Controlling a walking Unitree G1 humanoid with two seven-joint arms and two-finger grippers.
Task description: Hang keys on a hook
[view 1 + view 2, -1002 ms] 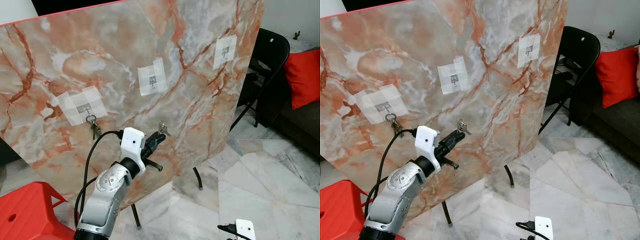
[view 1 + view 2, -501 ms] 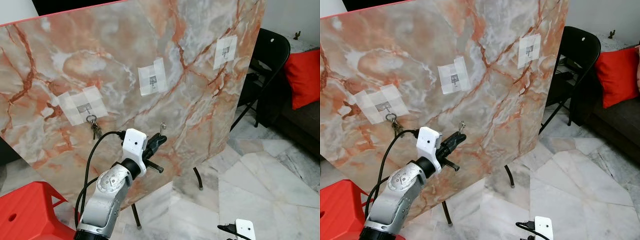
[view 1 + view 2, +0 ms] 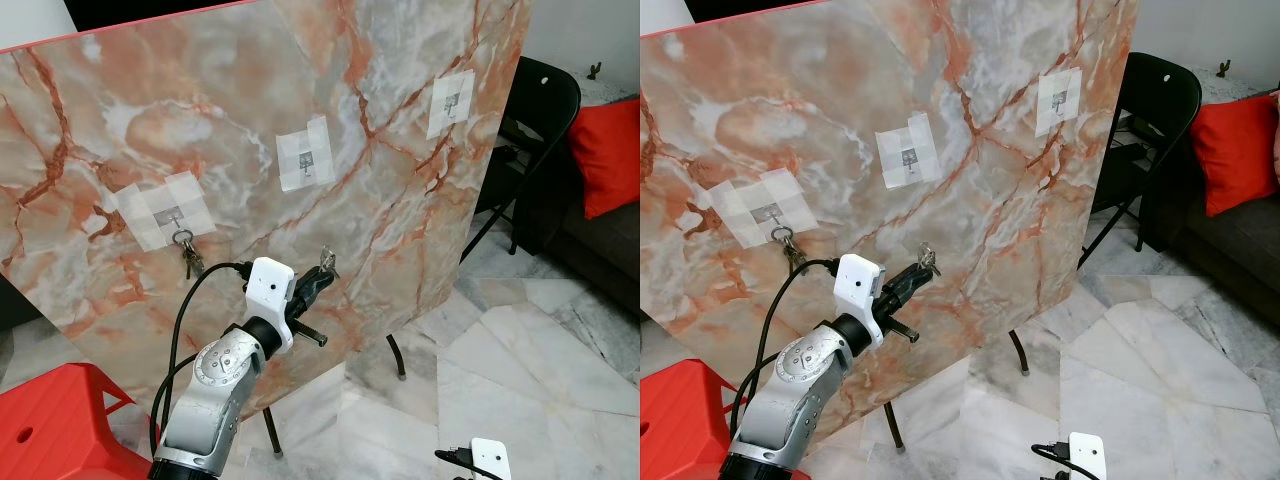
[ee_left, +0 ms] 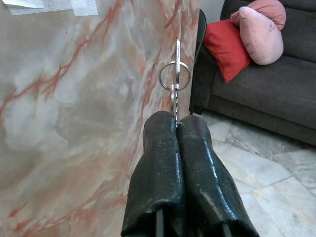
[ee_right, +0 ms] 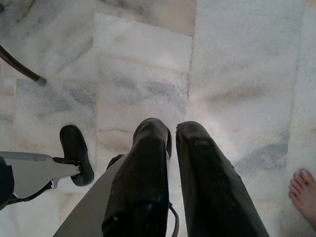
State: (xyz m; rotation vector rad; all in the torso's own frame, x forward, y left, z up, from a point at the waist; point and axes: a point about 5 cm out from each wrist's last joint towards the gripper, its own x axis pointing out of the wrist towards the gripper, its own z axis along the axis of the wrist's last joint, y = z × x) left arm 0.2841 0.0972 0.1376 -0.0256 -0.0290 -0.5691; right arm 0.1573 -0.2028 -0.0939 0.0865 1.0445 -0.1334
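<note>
A slanted marble board (image 3: 230, 90) carries three taped hooks: a left hook (image 3: 172, 214) with a bunch of keys (image 3: 188, 258) hanging from it, a middle hook (image 3: 305, 158) and a right hook (image 3: 451, 100), both bare. My left gripper (image 3: 316, 276) is raised in front of the board, below the middle hook, and is shut on a second set of keys (image 3: 326, 260). In the left wrist view the key ring (image 4: 175, 76) sticks out beyond the pressed-together fingertips (image 4: 163, 123), close to the board face. My right gripper (image 5: 172, 129) hangs low over the floor, shut on nothing.
A black folding chair (image 3: 542, 95) and a red cushion (image 3: 610, 150) stand to the right of the board. A red stool (image 3: 50, 425) sits at lower left. The board's thin legs (image 3: 396, 357) rest on marble floor tiles. A person's bare foot (image 5: 303, 193) is near the right gripper.
The left gripper has shifted slightly, and the keys have turned in its grip, so the ring now faces differently. The board and the hanging keys have not moved.
</note>
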